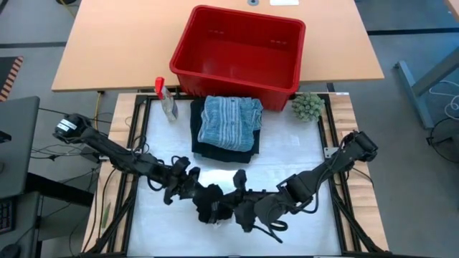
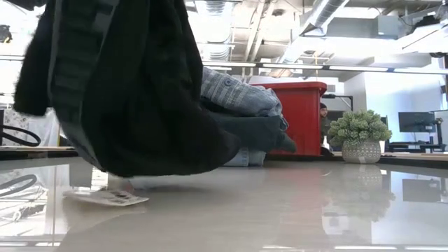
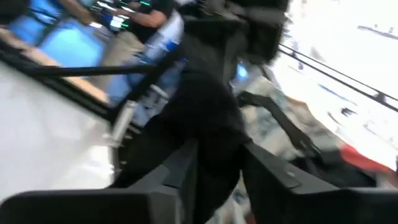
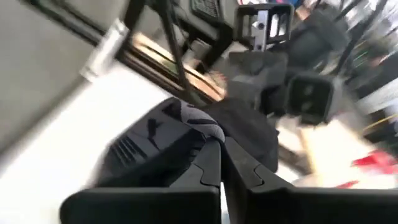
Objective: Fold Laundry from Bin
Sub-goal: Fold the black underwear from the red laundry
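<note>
A black garment [image 1: 214, 206] is bunched between my two grippers near the table's front middle. In the low view it [image 2: 140, 105] hangs as a large dark mass, its lowest part close to the table top. My left gripper [image 1: 193, 188] is opening on its left side and my right gripper [image 1: 242, 202] is shut on its right side. The red bin [image 1: 240, 50] stands at the far edge. In front of it, a folded grey-blue garment [image 1: 229, 122] lies on a folded black one [image 1: 215, 152]. My left gripper has a thick bunch of the black cloth [image 3: 208, 134] between its two fingers [image 3: 264, 171]; the layers cannot be counted. The cloth is lifted off the table. My right gripper pinches a fold of the black cloth [image 4: 198, 121] between its two closed fingers [image 4: 210, 163], close to my left gripper.
A small clear spray bottle with a red top [image 1: 166, 97] stands left of the folded stack. A green potted plant sits to its right, beside the bin. A white label [image 2: 108, 197] lies on the table under the hanging garment. People show in the room beyond.
</note>
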Controlling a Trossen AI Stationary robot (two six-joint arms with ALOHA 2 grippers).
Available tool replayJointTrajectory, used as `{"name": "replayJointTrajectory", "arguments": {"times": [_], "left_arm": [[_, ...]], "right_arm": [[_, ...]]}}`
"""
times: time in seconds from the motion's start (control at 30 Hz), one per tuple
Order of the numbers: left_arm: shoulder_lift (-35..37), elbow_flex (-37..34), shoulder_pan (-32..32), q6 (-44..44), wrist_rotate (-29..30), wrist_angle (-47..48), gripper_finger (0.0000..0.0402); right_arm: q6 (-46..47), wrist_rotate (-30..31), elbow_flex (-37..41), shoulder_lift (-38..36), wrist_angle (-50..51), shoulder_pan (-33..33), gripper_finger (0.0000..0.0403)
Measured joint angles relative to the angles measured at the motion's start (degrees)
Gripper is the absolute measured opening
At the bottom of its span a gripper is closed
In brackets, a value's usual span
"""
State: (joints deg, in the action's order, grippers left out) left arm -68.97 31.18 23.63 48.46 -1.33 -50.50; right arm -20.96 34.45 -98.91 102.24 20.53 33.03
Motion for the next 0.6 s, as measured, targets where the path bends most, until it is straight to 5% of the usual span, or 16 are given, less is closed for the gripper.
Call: {"name": "replayJointTrajectory", "arguments": {"times": [0.2,0.33,0.47,0.6], "left_arm": [[6.94,0.02,-4.1,0.1,-12.17,7.73,0.016],[12.32,0.02,-5.91,-0.64,-13.24,17.34,0.0176],[15.86,0.04,-5.24,-6.68,-7.19,27.04,0.0178],[13.9,-0.55,-1.46,-8.24,4.23,32.54,0.0178]], "right_arm": [[31.26,-13.8,-10.76,-2.75,22.45,-0.95,0.0021],[50.15,-28.97,-15.73,-4.0,37.92,-5.19,0.0022],[57.65,-40.8,-16.07,-4.18,48.39,-7.64,0.0032],[56.6,-43.86,-15.44,-3.63,52.04,-8.81,0.0028]]}}
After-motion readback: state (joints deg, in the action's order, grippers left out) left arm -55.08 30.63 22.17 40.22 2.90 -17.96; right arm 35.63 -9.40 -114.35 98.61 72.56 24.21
